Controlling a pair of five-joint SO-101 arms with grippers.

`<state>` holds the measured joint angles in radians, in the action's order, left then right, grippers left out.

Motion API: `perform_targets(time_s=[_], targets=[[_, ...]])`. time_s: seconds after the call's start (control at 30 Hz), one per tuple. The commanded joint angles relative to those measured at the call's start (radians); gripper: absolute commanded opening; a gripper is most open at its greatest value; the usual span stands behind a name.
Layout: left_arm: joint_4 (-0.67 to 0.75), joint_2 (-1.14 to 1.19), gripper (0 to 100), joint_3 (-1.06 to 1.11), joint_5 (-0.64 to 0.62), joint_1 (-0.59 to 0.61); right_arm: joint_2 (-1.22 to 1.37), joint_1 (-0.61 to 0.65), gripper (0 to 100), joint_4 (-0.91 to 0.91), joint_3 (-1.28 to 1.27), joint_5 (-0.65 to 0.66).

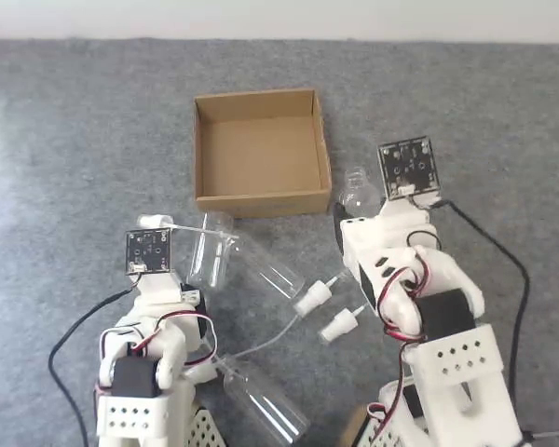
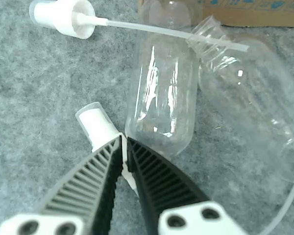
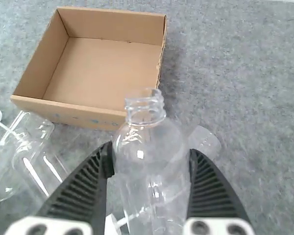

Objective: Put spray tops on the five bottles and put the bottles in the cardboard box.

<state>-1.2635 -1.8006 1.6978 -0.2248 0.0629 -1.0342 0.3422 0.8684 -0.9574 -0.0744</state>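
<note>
The right claw (image 3: 147, 164) is closed around the body of an open-necked bottle (image 3: 144, 142), held just beside the box's (image 3: 68, 110) near corner. The left claw (image 2: 123, 143) is pinched shut on a spray top (image 2: 95, 122), close against a second bottle (image 2: 161, 98) lying on the grey table (image 2: 39, 98). Two loose tops (image 1: 312, 298) lie between the arms.

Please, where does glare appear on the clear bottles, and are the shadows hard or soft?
Left wrist view: bright white streaks of glare run along the lying bottle. Right wrist view: small glints sit on the shoulder of the held bottle in the right gripper. High view: shadows are soft, with only faint shade inside the cardboard box.
</note>
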Motion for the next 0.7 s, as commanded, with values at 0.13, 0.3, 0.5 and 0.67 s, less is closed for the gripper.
perform_targets(time_s=[0.13, 0.3, 0.5, 0.67], targets=[[0.002, -0.023, 1, -0.013, -0.008, 0.002, -0.136, -0.002, 7.2, -0.171, -0.135, -0.008], [0.002, -0.023, 1, -0.013, -0.008, 0.002, -0.237, -0.002, 7.2, -0.2, -0.221, -0.008], [0.002, -0.023, 1, -0.013, -0.008, 0.002, -0.398, -0.002, 7.2, -0.222, -0.324, -0.008], [0.002, -0.023, 1, -0.013, -0.008, 0.002, -0.558, -0.002, 7.2, -0.282, -0.453, -0.005]])
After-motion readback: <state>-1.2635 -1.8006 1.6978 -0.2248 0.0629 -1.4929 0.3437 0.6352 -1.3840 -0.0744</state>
